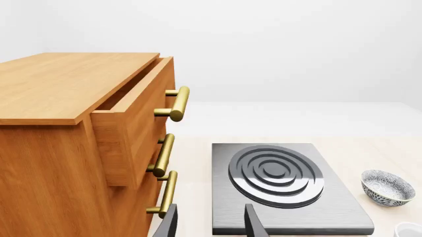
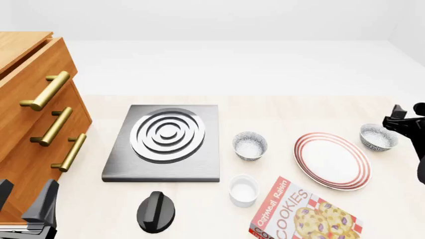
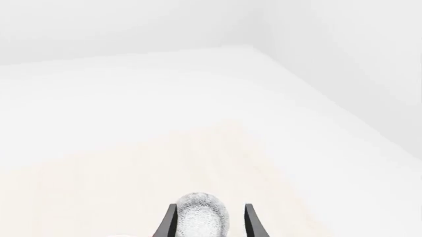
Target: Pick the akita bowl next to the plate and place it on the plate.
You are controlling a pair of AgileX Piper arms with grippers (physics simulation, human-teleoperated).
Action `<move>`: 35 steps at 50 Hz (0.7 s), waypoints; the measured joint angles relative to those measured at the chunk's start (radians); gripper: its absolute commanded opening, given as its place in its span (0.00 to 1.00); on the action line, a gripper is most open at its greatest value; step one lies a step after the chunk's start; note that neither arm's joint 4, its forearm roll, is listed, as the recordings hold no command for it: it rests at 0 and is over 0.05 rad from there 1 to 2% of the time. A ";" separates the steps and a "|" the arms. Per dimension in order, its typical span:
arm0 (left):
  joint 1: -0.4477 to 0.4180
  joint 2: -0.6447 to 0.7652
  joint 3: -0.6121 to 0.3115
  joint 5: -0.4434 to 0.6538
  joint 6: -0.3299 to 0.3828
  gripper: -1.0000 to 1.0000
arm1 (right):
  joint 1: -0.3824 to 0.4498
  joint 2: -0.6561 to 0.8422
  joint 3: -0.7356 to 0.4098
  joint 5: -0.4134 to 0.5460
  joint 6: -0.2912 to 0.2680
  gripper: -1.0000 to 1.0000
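Two akita bowls flank the plate (image 2: 332, 161), a large white one with red rings. One speckled akita bowl (image 2: 378, 137) sits just right of the plate; in the right wrist view this bowl (image 3: 201, 217) shows between my fingers. My right gripper (image 2: 396, 121) hovers open just above and behind it, holding nothing. The other akita bowl (image 2: 250, 145) stands left of the plate and also appears in the left wrist view (image 1: 388, 186). My left gripper (image 2: 23, 199) is open and empty at the near left, by the cabinet.
A wooden drawer cabinet (image 2: 33, 114) with brass handles fills the left, its top drawer slightly open. A grey stove plate (image 2: 166, 142) lies in the middle, with a black knob (image 2: 156, 211) in front. A white ramekin (image 2: 243, 189) and a cookie box (image 2: 302, 216) are near the front.
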 measured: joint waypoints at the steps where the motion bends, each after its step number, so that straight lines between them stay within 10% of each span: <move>1: 0.000 0.000 0.000 0.000 0.000 1.00 | -0.001 0.003 -0.001 -0.001 0.000 1.00; 35: 0.000 0.000 0.000 0.000 0.000 1.00 | -0.027 0.080 -0.042 -0.003 0.019 1.00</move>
